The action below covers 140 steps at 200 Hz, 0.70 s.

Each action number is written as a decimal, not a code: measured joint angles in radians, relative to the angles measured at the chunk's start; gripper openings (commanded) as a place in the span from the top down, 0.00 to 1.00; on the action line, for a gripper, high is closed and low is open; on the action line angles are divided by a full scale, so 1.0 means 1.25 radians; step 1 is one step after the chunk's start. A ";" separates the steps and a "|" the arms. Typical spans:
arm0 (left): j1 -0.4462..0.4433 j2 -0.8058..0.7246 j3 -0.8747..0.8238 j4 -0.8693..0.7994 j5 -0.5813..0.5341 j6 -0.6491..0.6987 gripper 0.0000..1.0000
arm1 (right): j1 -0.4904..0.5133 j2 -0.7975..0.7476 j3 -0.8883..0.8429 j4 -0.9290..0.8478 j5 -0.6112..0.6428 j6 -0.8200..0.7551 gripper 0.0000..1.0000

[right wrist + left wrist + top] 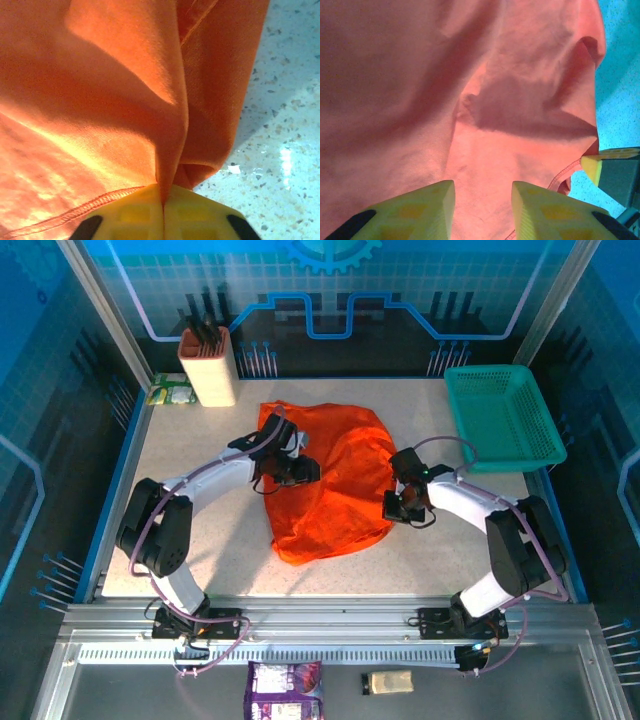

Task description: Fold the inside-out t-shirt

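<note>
The inside-out t-shirt [335,485] is a bright orange-red heap, crumpled in the middle of the table. My left gripper [292,470] sits over the shirt's left part. In the left wrist view its jaws [482,200] stand apart, and rumpled cloth [470,100] lies behind the gap with nothing pinched. My right gripper [402,506] is at the shirt's right edge. Seen from the right wrist, it [163,197] is shut on a raised fold of the shirt [125,90], with a stitched hem [75,212] running just left of the fingers.
A teal mesh basket [505,415] stands at the back right. A beige holder [208,365] and a green packet [170,392] are at the back left. Bare speckled table [200,530] shows in front of the shirt and beside it [280,125].
</note>
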 measured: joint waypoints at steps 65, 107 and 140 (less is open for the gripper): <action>-0.110 -0.009 -0.002 0.037 0.001 0.067 0.58 | 0.000 -0.056 0.104 -0.023 -0.036 -0.001 1.00; -0.207 -0.026 -0.038 0.105 -0.031 0.091 0.43 | 0.001 -0.060 0.142 0.005 -0.077 0.027 1.00; -0.258 -0.025 -0.059 0.135 -0.092 0.111 0.35 | 0.001 -0.060 0.162 0.038 -0.105 0.054 1.00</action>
